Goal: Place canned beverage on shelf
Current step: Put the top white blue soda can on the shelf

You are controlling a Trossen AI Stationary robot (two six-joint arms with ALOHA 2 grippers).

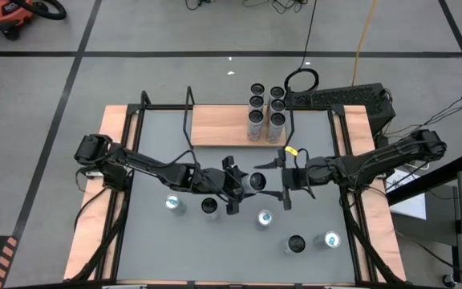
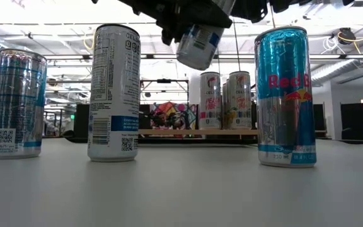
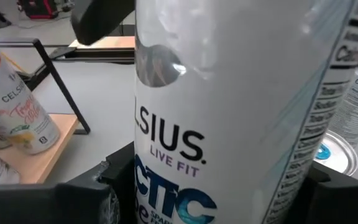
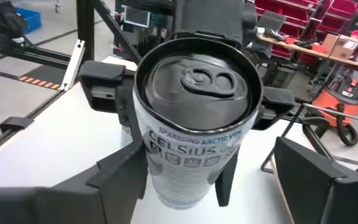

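A white Celsius can (image 1: 257, 181) hangs above the middle of the table between my two grippers. My left gripper (image 1: 235, 186) comes from the table's left and is shut on it. My right gripper (image 1: 281, 181) faces it from the right, and its open fingers stand wide of the can (image 4: 194, 124) without touching. The can's dark top (image 4: 197, 84) is turned toward the right gripper. In the low view the can (image 2: 200, 44) is tilted, well clear of the tabletop. The shelf (image 1: 219, 127), a light-wood board with black rods, sits at the far edge with several cans (image 1: 267, 112) standing on it. My left gripper pinches the can's side wall (image 3: 166, 180) between its two fingers, one finger (image 4: 104, 87) on each of two opposite sides. The fingers come nearly level from the table's left. The can is lifted clear and tilted, its top toward the right arm.
Several other cans stand on the grey tabletop near the front: two at the left (image 1: 175, 205) (image 1: 209, 206), one in the middle (image 1: 265, 218), two at the right (image 1: 295, 244) (image 1: 331, 239). The shelf's black rod frame (image 1: 188, 112) rises at its ends.
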